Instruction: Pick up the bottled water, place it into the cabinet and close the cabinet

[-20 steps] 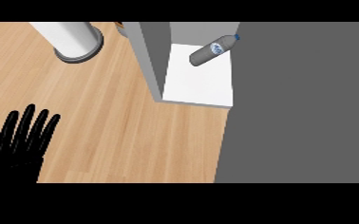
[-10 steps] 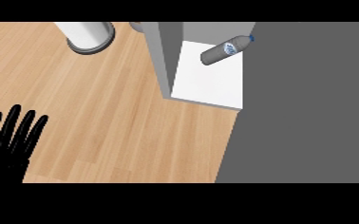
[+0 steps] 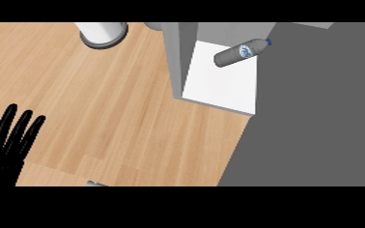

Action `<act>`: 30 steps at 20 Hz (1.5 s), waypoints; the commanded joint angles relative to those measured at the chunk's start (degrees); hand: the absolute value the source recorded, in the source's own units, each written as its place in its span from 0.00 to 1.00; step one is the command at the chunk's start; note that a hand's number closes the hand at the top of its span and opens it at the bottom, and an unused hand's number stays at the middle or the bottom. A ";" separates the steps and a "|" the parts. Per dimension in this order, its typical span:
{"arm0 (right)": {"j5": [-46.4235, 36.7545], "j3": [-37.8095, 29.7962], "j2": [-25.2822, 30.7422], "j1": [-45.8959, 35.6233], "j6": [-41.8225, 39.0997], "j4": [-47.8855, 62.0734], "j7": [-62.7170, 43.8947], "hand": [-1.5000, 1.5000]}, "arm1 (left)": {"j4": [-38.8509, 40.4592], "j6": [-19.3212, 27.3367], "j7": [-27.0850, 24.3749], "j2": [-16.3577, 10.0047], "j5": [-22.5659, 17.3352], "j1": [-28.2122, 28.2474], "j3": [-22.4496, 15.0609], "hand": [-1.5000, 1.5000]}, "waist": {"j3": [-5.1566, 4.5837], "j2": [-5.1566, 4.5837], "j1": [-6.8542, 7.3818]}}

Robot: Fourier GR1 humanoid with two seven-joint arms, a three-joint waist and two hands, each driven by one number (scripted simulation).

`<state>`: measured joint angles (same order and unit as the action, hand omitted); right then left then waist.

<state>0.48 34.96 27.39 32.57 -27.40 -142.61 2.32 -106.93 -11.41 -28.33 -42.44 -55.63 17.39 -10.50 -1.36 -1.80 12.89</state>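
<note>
In the head view, the cabinet (image 3: 179, 53) stood open at the far right of the wooden worktop (image 3: 107, 106), its grey side wall upright and its white shelf (image 3: 219, 84) bare in front. The bottled water (image 3: 240, 53) lay on its side inside the cabinet, at the back of that shelf, with its blue cap pointing away from the grey wall. Left of the cabinet, at the worktop's far edge, stood a white cylinder (image 3: 101, 31) on a dark base. Well left of the cabinet and nearer, the left hand (image 3: 16, 136) rested at the view's edge, fingers straight and spread, holding nothing. A plain grey surface (image 3: 306, 116) lay right of the cabinet.
</note>
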 commanded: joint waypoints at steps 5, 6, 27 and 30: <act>-1.88 6.10 -0.24 -9.32 -2.65 -1.40 -6.90 1.00 | 0.71 -1.68 0.28 -0.72 -0.44 -0.30 0.44 0.00 | -0.33 -0.01 0.95; -1.64 6.02 0.02 -9.84 -2.82 -1.28 -7.55 1.00 | 0.90 -1.50 0.68 -1.34 -1.12 -0.83 1.46 0.00 | -0.25 -0.13 0.58; 6.91 6.57 -2.32 -12.52 -3.93 3.21 -8.24 1.00 | 2.12 -4.71 0.85 -2.72 -2.05 -1.38 2.85 0.00 | -0.27 -2.81 3.82; 8.60 5.37 -3.15 -12.28 -3.15 3.61 -8.38 1.00 | 1.71 -4.83 0.84 -2.78 -2.15 -2.24 3.09 0.00 | -0.13 -3.11 3.62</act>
<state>4.45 34.40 28.12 21.42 -32.09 -140.89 -2.39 -105.25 -15.70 -27.42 -45.16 -57.66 15.74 -7.57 -1.74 -4.05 16.07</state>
